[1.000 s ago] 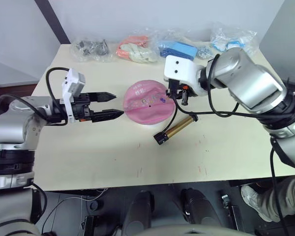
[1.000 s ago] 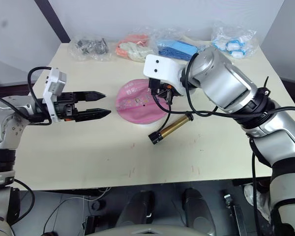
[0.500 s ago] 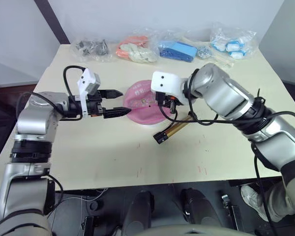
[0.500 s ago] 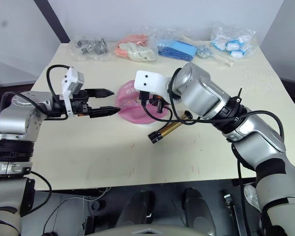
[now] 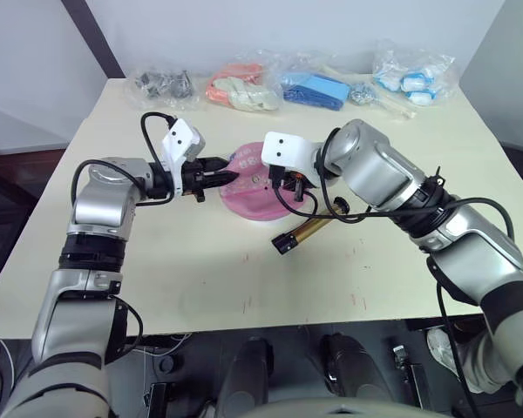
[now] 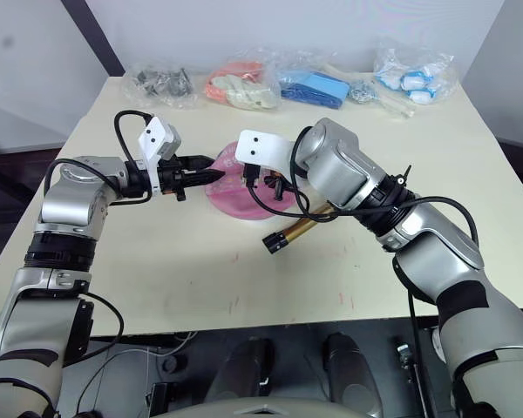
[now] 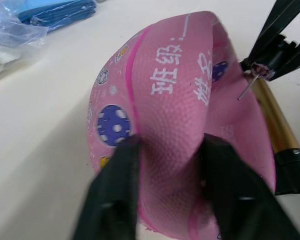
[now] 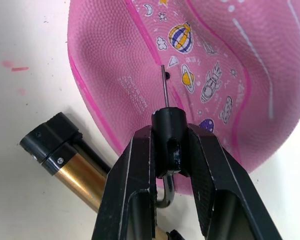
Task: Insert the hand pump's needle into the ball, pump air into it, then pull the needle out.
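The pink ball (image 5: 254, 193) lies flattened on the table, with cartoon stickers on its skin. My left gripper (image 5: 221, 177) is closing on a raised fold at its left edge, but the black fingers (image 7: 117, 190) do not yet pinch the rubber. My right gripper (image 8: 168, 145) is shut on the needle's black fitting and hovers over the ball's right half. The thin needle (image 8: 165, 87) points at the ball's surface, beside a small dark hole; I cannot tell if it touches. The gold hand pump (image 5: 312, 230) lies on the table just right of the ball, its hose running up to the fitting.
Several clear bags line the table's far edge: grey parts (image 5: 161, 85), pink-orange items (image 5: 240, 87), blue items (image 5: 318, 87) and blue-white pieces (image 5: 410, 74). The cream table top (image 5: 200, 279) stretches bare toward me.
My left gripper has moved right to the ball and is closing on its edge. My right gripper has shifted left over the ball with the needle.
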`<action>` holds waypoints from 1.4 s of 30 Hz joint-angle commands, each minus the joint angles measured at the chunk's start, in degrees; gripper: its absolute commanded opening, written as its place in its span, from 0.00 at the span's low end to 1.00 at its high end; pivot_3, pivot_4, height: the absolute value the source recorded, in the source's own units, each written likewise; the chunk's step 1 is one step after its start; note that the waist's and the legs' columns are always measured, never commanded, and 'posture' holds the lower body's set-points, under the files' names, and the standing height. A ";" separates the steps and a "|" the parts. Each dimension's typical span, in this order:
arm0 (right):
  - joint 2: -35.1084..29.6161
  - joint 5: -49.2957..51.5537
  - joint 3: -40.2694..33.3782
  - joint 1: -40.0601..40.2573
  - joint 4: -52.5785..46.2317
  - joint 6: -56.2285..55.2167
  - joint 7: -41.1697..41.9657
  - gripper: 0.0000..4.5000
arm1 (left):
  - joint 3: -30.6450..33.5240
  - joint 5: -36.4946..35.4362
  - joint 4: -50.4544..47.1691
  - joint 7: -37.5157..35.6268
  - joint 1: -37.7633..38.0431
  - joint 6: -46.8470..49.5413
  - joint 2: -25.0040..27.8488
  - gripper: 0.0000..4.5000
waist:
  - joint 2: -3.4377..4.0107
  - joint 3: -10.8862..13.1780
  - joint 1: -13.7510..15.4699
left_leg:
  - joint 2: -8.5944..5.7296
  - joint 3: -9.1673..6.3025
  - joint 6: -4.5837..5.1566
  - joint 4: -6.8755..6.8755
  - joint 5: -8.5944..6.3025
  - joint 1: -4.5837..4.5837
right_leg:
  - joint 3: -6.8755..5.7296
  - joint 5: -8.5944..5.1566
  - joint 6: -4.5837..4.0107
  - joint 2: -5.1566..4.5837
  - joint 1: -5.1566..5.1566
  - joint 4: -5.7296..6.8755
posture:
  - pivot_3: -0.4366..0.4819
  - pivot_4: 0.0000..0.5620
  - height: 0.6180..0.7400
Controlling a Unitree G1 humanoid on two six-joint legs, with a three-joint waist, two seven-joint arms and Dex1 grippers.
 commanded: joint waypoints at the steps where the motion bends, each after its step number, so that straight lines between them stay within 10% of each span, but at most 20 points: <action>1: 0.78 -1.82 -0.17 -0.37 -0.48 -0.82 -0.47 0.09 | 0.37 0.54 -2.58 1.50 -0.09 0.53 -0.52 0.03 | 0.00 0.00 0.00 | -0.01 -0.02 0.00 0.03 0.00 0.00 | -0.01 0.00 0.00 0.00 0.00 0.04 | 0.48 0.27 1.00; 42: 3.16 -23.09 8.06 2.34 4.48 -10.39 2.93 0.09 | -0.49 0.81 -16.43 11.25 4.79 11.44 -3.79 0.01 | -0.01 -0.01 0.28 | -0.13 -0.13 -0.10 0.19 0.06 0.16 | 0.00 -0.01 -0.01 -0.06 0.03 0.53 | 0.48 0.27 1.00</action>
